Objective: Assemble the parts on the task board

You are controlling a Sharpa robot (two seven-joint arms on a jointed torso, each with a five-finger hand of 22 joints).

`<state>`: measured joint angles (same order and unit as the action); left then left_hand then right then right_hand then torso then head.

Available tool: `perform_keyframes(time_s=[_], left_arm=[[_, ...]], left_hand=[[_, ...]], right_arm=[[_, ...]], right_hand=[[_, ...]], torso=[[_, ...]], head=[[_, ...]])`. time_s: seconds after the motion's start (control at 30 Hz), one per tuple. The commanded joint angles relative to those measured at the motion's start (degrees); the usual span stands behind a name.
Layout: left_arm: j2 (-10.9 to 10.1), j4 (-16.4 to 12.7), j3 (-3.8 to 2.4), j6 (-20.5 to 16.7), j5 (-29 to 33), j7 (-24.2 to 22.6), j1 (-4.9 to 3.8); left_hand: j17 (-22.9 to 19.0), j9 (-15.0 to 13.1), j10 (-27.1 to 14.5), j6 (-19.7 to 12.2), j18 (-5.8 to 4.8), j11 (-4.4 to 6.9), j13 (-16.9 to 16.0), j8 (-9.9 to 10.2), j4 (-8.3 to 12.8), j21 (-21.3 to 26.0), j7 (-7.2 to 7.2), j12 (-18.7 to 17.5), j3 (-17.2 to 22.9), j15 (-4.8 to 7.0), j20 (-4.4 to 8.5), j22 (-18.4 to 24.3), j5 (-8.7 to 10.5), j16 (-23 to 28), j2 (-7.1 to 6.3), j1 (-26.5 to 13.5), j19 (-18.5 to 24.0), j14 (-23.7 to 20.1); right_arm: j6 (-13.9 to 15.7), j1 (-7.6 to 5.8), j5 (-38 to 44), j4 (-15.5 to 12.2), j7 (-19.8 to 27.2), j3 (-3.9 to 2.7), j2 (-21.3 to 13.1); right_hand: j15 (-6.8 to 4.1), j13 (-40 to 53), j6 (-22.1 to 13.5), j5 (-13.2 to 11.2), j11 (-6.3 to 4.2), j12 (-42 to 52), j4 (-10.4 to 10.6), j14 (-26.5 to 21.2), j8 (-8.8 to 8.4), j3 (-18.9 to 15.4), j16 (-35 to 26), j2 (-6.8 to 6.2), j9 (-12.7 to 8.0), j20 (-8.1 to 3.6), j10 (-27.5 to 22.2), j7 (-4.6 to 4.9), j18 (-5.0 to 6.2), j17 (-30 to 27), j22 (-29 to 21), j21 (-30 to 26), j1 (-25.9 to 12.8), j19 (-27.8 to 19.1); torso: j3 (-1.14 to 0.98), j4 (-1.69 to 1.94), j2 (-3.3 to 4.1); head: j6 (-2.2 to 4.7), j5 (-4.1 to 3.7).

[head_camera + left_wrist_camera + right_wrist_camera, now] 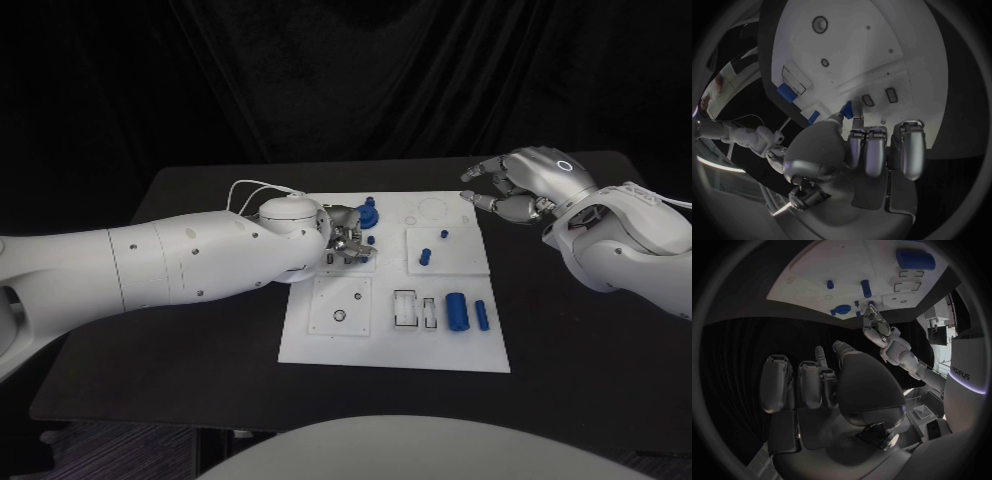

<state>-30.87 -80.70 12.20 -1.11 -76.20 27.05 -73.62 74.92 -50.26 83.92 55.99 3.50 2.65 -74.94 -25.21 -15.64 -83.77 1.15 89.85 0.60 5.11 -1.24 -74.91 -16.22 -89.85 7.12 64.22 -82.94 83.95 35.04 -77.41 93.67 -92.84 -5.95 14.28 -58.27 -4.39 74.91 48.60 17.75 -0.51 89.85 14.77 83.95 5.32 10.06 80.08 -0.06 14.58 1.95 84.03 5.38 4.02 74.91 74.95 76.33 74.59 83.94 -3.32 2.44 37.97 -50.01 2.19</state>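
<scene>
The left hand (346,240) reaches over the upper-left part of the white task board (332,345), which lies in the middle of the black worktop (173,330). Its fingers (873,150) are curled in over the board, and whether they hold anything cannot be told. Just beside that hand, at its far side, stands a blue knobbed part (368,213). Further right, two small blue pegs (428,256) stand on a raised plate in the board's upper right. Nearer the front edge, a thick blue cylinder (456,311) and a thin blue rod (482,314) lie side by side. The right hand (522,185) hovers beyond the board's far-right corner, its fingers (811,382) bent inward around nothing.
</scene>
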Motion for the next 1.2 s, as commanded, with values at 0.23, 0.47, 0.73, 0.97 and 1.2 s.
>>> perform_keyframes(time_s=[0.23,0.47,0.73,0.97,1.2], left_arm=[[0.0,0.0,-0.05,0.4,0.0,-1.7,0.12],[-0.2,0.0,-0.05,0.6,0.0,-1.8,0.12],[-0.5,0.0,-0.05,1.2,0.0,-1.3,0.13],[-0.5,0.1,-0.05,1.4,0.0,-1.4,0.13],[-0.6,0.3,-0.05,0.8,0.0,-2.1,0.13]], left_hand=[[15.1,-0.3,6.1,0.0,-0.53,-0.4,-15.1,0.9,0.2,0.4,0.43,0.1,0.9,-0.11,-0.18,-3.7,-1.06,-0.1,-0.2,0.8,0.4,6.0],[15.1,-0.5,6.1,0.0,-0.51,-0.43,-15.1,1.3,0.4,0.5,0.44,0.1,1.3,-0.16,-0.24,-3.7,-1.55,-0.1,-0.45,1.3,0.5,6.0],[15.1,-0.7,6.1,-0.1,-0.46,-0.46,-15.1,1.8,0.7,0.6,0.47,0.1,1.8,-0.19,-0.28,-3.5,-1.58,-0.1,-0.83,1.7,0.6,6.0],[15.1,-1.0,6.1,0.0,-0.43,-0.49,-15.1,2.7,1.3,0.8,0.49,0.1,3.2,-0.24,-0.34,-3.5,-1.97,-0.1,-1.28,2.6,0.7,6.0],[15.1,-1.6,6.1,0.3,-0.38,-0.55,-15.1,4.7,2.3,1.1,0.56,0.1,7.2,-0.29,-0.39,-3.5,-5.48,-0.1,-3.0,3.9,0.8,6.0]], right_arm=[[0.3,0.11,0.2,-0.2,-0.3,-0.04,0.0],[0.3,0.11,0.2,-0.4,-0.3,-0.04,-0.2],[0.3,0.11,0.2,-0.4,0.0,-0.04,-0.3],[0.2,0.11,0.2,-0.4,0.2,-0.04,-0.2],[-0.1,0.11,0.2,-0.3,0.0,-0.04,-0.3]], right_hand=[[0.41,15.1,0.6,1.4,0.29,0.2,-0.3,4.1,-0.53,0.9,-0.2,0.02,-0.3,0.36,6.0,-0.01,-1.01,6.1,11.1,-0.2,1.2,1.4],[0.39,15.1,0.6,2.1,0.27,0.2,-0.5,4.1,-0.64,1.2,-0.2,-0.05,-0.5,0.34,6.0,-0.03,-1.02,6.0,11.1,-0.2,1.5,1.4],[0.36,15.1,0.7,2.8,0.25,0.2,-0.8,4.1,-0.75,1.7,-0.2,-0.14,-0.6,0.32,6.0,-0.04,-1.02,6.1,11.1,-0.2,1.9,1.4],[0.36,15.1,0.7,3.1,0.24,0.2,-1.0,4.1,-0.8,1.9,-0.1,-0.16,-0.7,0.31,6.0,-0.05,-1.01,6.1,11.1,-0.2,2.1,1.4],[0.35,15.1,0.8,3.6,0.23,0.2,-1.2,4.1,-0.87,2.3,-0.2,-0.23,-0.8,0.3,6.0,-0.04,-1.0,6.0,11.0,-0.3,2.3,1.4]], torso=[[0.02,0.0,0.01],[0.0,0.04,-0.01],[0.04,0.06,0.02],[0.04,0.08,0.04],[0.04,0.1,0.02]], head=[[0.01,0.2],[0.01,0.21],[0.01,0.4],[0.01,0.4],[0.01,0.41]])
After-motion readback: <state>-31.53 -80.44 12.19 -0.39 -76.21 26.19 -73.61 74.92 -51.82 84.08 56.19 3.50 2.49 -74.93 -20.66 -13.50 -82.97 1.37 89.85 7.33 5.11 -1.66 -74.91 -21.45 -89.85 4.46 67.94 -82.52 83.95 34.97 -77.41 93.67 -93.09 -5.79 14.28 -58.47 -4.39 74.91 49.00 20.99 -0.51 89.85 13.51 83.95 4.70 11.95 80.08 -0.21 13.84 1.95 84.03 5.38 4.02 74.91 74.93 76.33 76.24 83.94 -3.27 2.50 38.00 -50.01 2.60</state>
